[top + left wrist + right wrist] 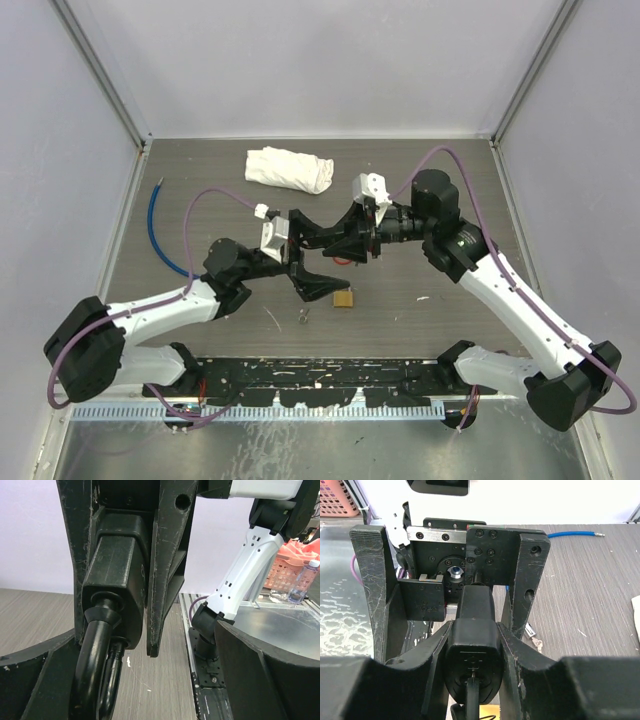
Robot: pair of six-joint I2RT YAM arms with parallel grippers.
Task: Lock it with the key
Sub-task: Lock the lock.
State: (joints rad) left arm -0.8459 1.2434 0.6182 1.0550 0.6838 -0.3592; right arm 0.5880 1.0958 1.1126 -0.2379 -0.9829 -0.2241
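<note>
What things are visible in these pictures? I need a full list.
padlock: 1, black, in the right tool
cloth: 1, white, far side of the table
cable: 1, blue, table's left side
small block: 1, brass-coloured, on the table near the tools
small metal piece: 1, grey, beside the block
basket: 1, pink, off the table
bottle: 1, clear, beside the basket
left tool: 1, black, open, facing the padlock
right tool: 1, black, shut on the padlock
</note>
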